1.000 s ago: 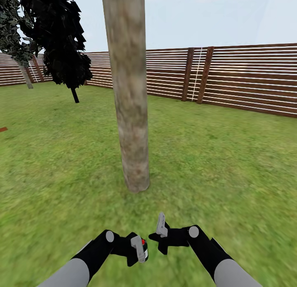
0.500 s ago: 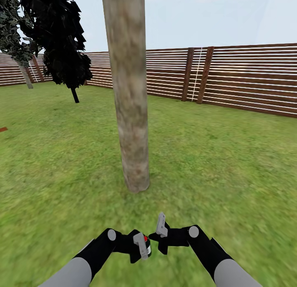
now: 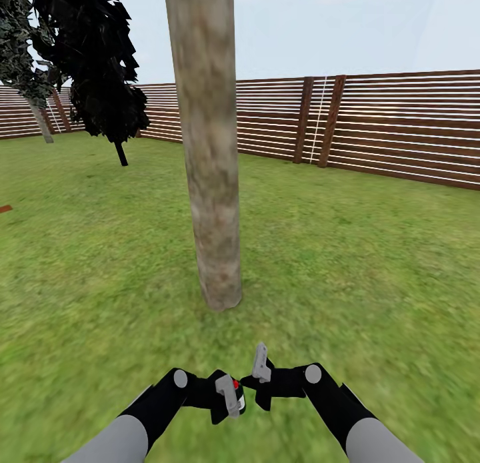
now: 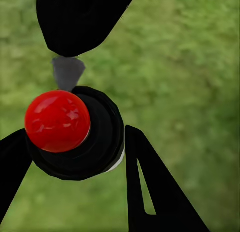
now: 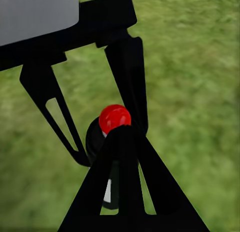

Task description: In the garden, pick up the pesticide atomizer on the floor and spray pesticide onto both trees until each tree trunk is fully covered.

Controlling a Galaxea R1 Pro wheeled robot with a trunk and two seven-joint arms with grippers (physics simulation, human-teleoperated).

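While grass lawn [image 3: 373,250] spreads across most of the head view, a brown horizontal-slat wooden fence [image 3: 400,126] rings it at the back under a pale sky. Straight ahead of the robot stands one tree trunk [image 3: 208,143], a thick, mottled grey-tan column rising out of the top of the view, its base set in the grass just beyond the two grippers. Off to the left, nearer the fence, stands a dark-leaved tree [image 3: 93,63] on a thin dark stem, and beside it, at the view's edge, another dark-leaved tree with a pale stem [image 3: 41,123].

Low in the head view, both black-and-grey arms reach inward, their ends close together. The left gripper [image 3: 230,393] is clamped on the pesticide atomizer [image 3: 235,391], a small dark bottle with a red top. From the left wrist view, the atomizer [image 4: 75,134] is seen from above, its round red cap sitting on a black collar between the two black fingers [image 4: 150,192], over blurred grass. The right gripper [image 3: 261,370] sits just beside the left one, with a grey bracket pointing upward; I cannot tell whether its jaws are spread or closed. Its wrist camera looks past its own fingers [image 5: 130,192] at the red-topped atomizer [image 5: 114,119] held in the left gripper [image 5: 95,117].
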